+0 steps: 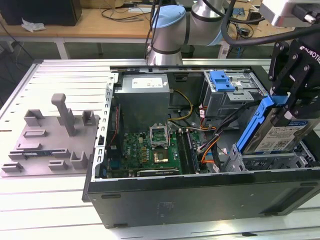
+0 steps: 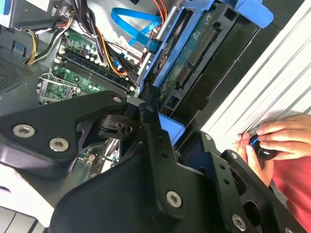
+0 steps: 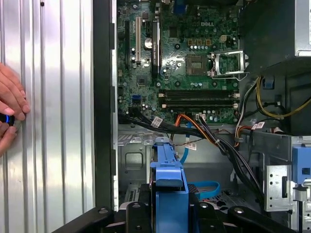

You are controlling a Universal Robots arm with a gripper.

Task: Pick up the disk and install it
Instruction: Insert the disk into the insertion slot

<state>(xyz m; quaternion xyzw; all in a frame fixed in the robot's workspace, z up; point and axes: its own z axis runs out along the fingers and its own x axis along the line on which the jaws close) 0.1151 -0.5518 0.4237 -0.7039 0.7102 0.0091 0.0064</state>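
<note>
Clasping disk (image 1: 281,137), gripper (image 1: 286,111) partly cropped

Silver-grey disk (image 1: 282,139) w/ white-&-blue label, in bright blue carrier (image 1: 256,117); the gripper (image 1: 289,107) was black. Inside the black PC case (image 1: 190,200), motherboard (image 1: 145,150) was green, cables (image 1: 210,145) orange, pwr supply (image 1: 142,100) plain grey. Table (image 1: 65,75) was ribbed silver-grey; fixture (image 1: 55,145) matte grey.

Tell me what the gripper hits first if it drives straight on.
The gripper, shut on the disk, points down into the case. The disk's lower edge would likely meet the grey metal drive bay beneath it first, though depth is unclear.
</note>
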